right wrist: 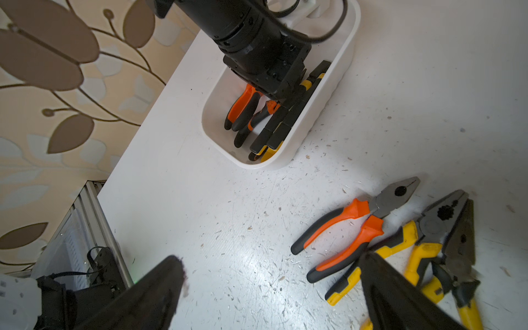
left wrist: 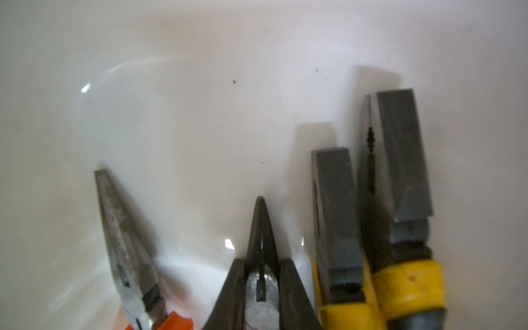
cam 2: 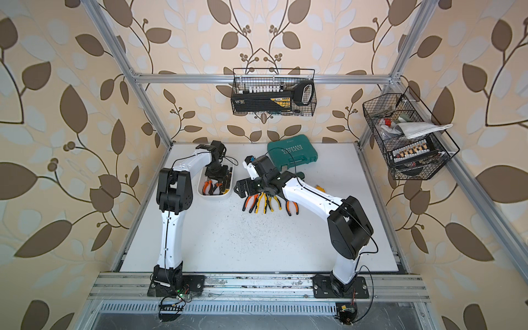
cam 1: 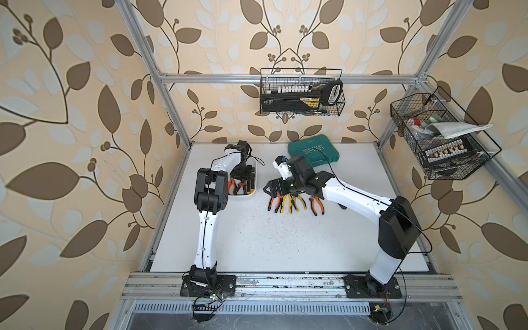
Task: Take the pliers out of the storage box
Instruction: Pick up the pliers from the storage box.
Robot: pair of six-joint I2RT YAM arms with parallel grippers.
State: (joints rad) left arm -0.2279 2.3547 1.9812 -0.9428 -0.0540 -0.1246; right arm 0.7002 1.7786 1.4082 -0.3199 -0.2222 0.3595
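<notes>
The white storage box [cam 1: 258,177] [cam 2: 214,197] [right wrist: 323,114] stands at the table's left, far side. My left gripper [cam 1: 240,180] [cam 2: 215,183] [left wrist: 261,263] [right wrist: 278,100] reaches down into it. Its fingers [left wrist: 237,288] press both sides of the head of dark pointed pliers [left wrist: 261,223]. Beside these lie orange-handled needle-nosed pliers [left wrist: 120,228] and two yellow-handled ones [left wrist: 337,214]. Several pliers [cam 1: 294,201] [cam 2: 268,203] [right wrist: 351,228] lie in a row on the table right of the box. My right gripper [cam 1: 265,188] [cam 2: 238,188] [right wrist: 271,258] hangs open and empty well above the table, at that row's left end.
A teal tool case [cam 1: 314,151] lies at the back of the table behind the right arm. Black wire baskets [cam 1: 303,94] [cam 1: 440,137] hang on the back and right frame rails. The box stands close to the table's left edge [right wrist: 148,114].
</notes>
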